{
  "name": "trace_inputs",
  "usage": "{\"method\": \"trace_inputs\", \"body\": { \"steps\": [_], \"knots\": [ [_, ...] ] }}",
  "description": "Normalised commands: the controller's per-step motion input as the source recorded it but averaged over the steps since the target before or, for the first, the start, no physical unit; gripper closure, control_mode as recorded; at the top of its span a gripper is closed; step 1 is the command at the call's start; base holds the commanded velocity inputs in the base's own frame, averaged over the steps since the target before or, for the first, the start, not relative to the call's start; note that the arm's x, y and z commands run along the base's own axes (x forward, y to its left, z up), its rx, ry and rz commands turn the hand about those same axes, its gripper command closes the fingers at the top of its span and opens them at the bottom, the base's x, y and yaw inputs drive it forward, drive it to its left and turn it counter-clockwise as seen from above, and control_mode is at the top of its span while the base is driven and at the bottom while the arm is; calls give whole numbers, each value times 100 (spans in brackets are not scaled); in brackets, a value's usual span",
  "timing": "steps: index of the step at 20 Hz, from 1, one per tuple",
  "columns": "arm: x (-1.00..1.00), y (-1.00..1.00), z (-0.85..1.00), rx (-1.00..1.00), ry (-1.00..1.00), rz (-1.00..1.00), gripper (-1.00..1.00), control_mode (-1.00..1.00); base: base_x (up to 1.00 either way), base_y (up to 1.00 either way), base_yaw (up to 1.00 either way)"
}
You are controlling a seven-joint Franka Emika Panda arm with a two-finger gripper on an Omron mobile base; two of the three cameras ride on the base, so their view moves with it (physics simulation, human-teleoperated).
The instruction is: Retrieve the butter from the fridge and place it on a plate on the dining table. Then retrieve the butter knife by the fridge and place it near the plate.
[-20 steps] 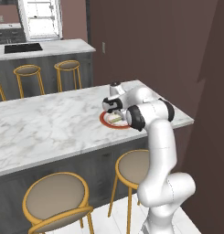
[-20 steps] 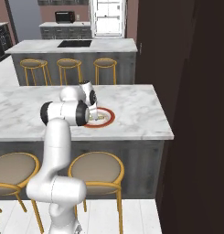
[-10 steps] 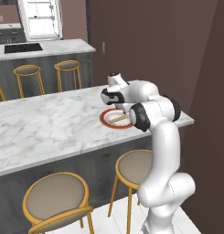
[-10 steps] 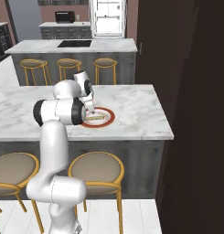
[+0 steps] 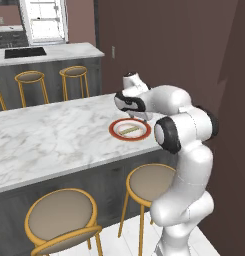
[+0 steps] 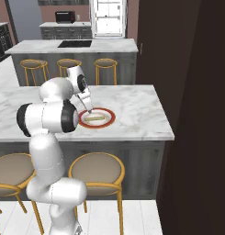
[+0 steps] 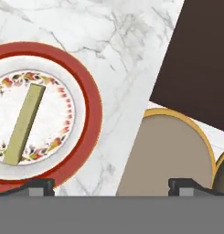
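Butter (image 7: 24,123) lies delivered on the red-rimmed plate (image 7: 88,105) atop the dining table (image 5: 54,135); the gripper (image 7: 111,183), fingers spread and empty, hovers above the table's edge.

Maroon walls (image 5: 159,45), bright window (image 6: 108,16), gold-legged stools (image 5: 61,220), white floor (image 6: 132,220)

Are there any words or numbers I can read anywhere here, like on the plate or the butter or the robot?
None: no words, numbers or signs can be read.
The plate carries only a ring of small red and yellow leaf or flower patterns, no letters.
The butter is a plain stick with no label.
The dining table and the stools are bare.
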Motion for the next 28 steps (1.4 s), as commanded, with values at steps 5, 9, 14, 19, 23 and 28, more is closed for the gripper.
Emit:
{"method": "trace_inputs", "body": {
  "steps": [5,9,14,19,23,28],
  "knots": [
    [-100,-9,61,-3,1,48,-100,-100,0,0,0],
    [-79,-32,35,5,0,53,-100,-100,0,0,0],
    [-75,-45,25,12,0,53,-100,-100,0,0,0],
    [-98,-9,44,1,15,38,-100,-100,0,0,0],
    [-100,2,47,-8,35,9,-100,-100,0,0,0],
    [-98,11,6,-9,20,1,-100,-100,0,0,0]
  ]
}}
